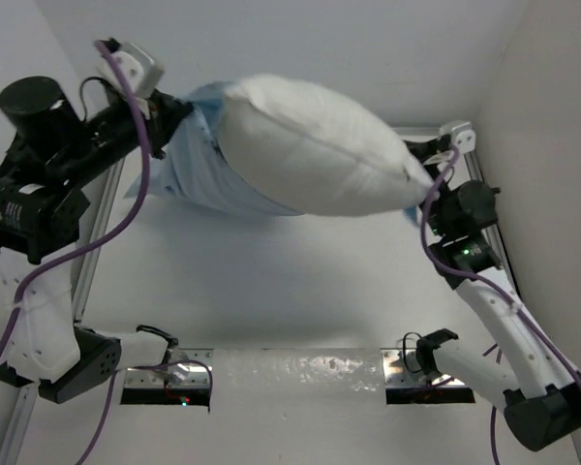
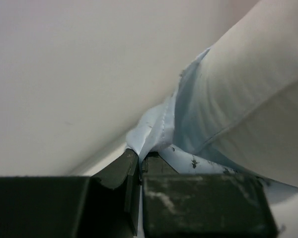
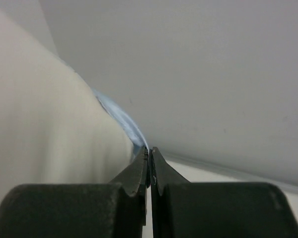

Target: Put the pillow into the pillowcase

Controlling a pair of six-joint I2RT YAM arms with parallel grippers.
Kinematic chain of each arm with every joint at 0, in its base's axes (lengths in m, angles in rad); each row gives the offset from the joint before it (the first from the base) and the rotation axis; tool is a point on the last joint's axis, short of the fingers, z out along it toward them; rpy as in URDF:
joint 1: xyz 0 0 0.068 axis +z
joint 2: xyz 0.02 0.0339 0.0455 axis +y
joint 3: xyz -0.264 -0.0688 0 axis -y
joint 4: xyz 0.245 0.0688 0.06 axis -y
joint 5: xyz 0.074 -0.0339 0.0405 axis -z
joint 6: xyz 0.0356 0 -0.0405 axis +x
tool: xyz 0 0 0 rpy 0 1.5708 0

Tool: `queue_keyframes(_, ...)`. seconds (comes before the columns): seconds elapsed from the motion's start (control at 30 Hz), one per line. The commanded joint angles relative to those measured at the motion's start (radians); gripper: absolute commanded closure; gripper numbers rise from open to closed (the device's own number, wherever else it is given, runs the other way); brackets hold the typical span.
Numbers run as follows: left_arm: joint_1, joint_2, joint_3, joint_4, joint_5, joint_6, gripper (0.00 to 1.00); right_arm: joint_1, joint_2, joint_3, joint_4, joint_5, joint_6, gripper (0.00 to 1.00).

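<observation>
The plump white pillow (image 1: 320, 145) hangs in the air between my two raised arms, its left end inside the light blue pillowcase (image 1: 189, 170). My left gripper (image 1: 179, 111) is shut on the bunched edge of the pillowcase at the upper left. In the left wrist view the blue fabric (image 2: 156, 126) runs into the shut left gripper (image 2: 140, 157), with the pillow (image 2: 258, 89) to the right. My right gripper (image 1: 421, 189) is at the pillow's right tip. In the right wrist view a thin blue strip of pillowcase (image 3: 121, 119) leads into the shut right gripper (image 3: 149, 151), beside the pillow (image 3: 44, 139).
White table surface (image 1: 271, 291) lies below the hanging pillow. Aluminium frame rails run along the left (image 1: 97, 252) and right (image 1: 489, 208) sides. A metal bar (image 1: 300, 368) joins the arm bases at the near edge. White walls enclose the space.
</observation>
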Motion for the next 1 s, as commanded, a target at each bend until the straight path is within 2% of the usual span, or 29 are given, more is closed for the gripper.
queue_keyframes(0.0, 0.003, -0.031, 0.058, 0.202, -0.340, -0.043, 1.00, 0.001, -0.052, 0.216, -0.170, -0.043, -0.079, 1.00)
queue_keyframes(0.07, 0.003, -0.041, 0.003, 0.220, -0.365, -0.040, 1.00, 0.001, -0.054, 0.299, -0.219, -0.080, -0.052, 1.00)
queue_keyframes(0.13, 0.003, -0.059, -0.054, 0.228, -0.284, -0.034, 1.00, 0.001, -0.065, 0.331, -0.248, -0.124, -0.009, 1.00)
queue_keyframes(0.27, 0.003, -0.085, -0.357, 0.277, -0.241, -0.060, 1.00, 0.000, -0.062, 0.236, -0.264, -0.065, 0.011, 1.00)
queue_keyframes(0.33, 0.003, -0.067, -0.380, 0.306, -0.248, -0.059, 1.00, 0.001, -0.007, 0.281, -0.282, -0.078, 0.037, 1.00)
queue_keyframes(0.4, 0.003, -0.003, -0.206, 0.283, -0.270, -0.057, 1.00, 0.000, 0.027, 0.384, -0.322, -0.130, 0.045, 1.00)
queue_keyframes(0.43, 0.003, 0.027, -0.100, 0.271, -0.297, -0.059, 1.00, 0.001, 0.050, 0.502, -0.333, -0.133, 0.039, 1.00)
queue_keyframes(0.47, 0.003, 0.050, 0.105, 0.263, -0.311, -0.060, 1.00, 0.000, 0.058, 0.557, -0.346, -0.133, 0.033, 1.00)
queue_keyframes(0.57, 0.003, 0.097, 0.339, 0.265, -0.340, -0.056, 1.00, 0.000, 0.029, 0.642, -0.348, -0.129, 0.002, 1.00)
queue_keyframes(0.6, 0.003, 0.096, 0.347, 0.221, -0.340, -0.050, 1.00, 0.000, 0.006, 0.621, -0.341, -0.120, -0.001, 1.00)
queue_keyframes(0.63, 0.003, 0.079, 0.317, 0.199, -0.327, -0.048, 1.00, 0.001, -0.020, 0.525, -0.324, -0.108, 0.002, 1.00)
queue_keyframes(0.7, 0.003, -0.019, 0.025, 0.220, -0.276, -0.046, 1.00, 0.000, -0.077, 0.357, -0.252, -0.066, 0.023, 1.00)
queue_keyframes(0.77, 0.003, -0.060, -0.234, 0.282, -0.238, -0.048, 1.00, 0.000, -0.034, 0.358, -0.268, -0.058, 0.031, 1.00)
queue_keyframes(0.8, 0.003, -0.042, -0.222, 0.270, -0.236, -0.049, 1.00, 0.001, -0.008, 0.403, -0.297, -0.067, 0.022, 1.00)
queue_keyframes(0.83, 0.003, -0.012, -0.065, 0.251, -0.253, -0.054, 1.00, 0.001, 0.015, 0.547, -0.328, -0.095, 0.007, 1.00)
queue_keyframes(0.9, 0.003, 0.077, 0.153, 0.201, -0.299, -0.051, 1.00, 0.000, 0.052, 0.746, -0.365, -0.107, -0.018, 1.00)
queue_keyframes(0.93, 0.003, 0.084, 0.271, 0.213, -0.297, -0.039, 1.00, 0.001, 0.052, 0.783, -0.368, -0.107, -0.024, 1.00)
queue_keyframes(0.97, 0.003, 0.078, 0.290, 0.214, -0.296, -0.036, 1.00, 0.001, 0.029, 0.802, -0.371, -0.104, -0.032, 1.00)
